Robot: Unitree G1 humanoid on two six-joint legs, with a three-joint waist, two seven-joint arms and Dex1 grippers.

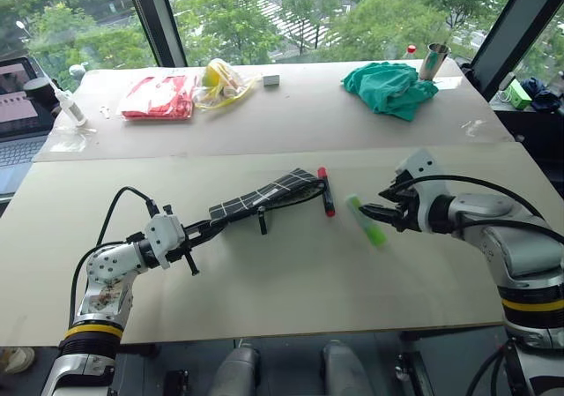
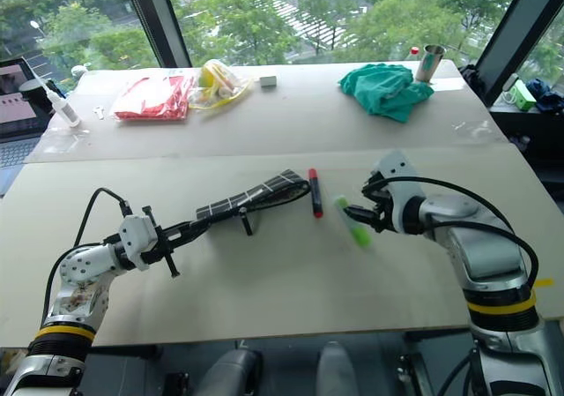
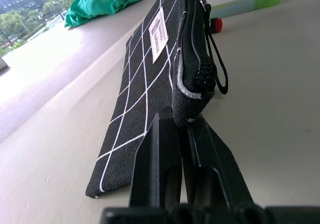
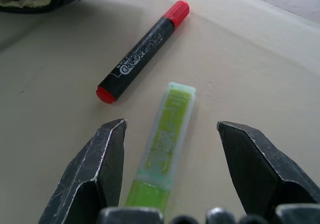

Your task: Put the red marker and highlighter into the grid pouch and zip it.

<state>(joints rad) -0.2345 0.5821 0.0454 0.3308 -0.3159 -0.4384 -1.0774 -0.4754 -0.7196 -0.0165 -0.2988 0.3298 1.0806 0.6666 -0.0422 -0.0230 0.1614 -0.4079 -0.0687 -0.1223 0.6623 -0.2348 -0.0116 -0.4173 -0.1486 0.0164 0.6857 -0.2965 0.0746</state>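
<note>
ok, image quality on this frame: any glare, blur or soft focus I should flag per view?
Left eye view: daylight from the windows, pale sheen on the table. Left wrist view: the left gripper fingers are dark and soft up close; the grid pouch is sharp. Right wrist view: the highlighter blurs toward the right gripper; the red marker label is readable.

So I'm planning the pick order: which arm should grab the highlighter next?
The right. Its open end effector already straddles the highlighter on the table, while the left end effector is shut on the grid pouch.
</note>
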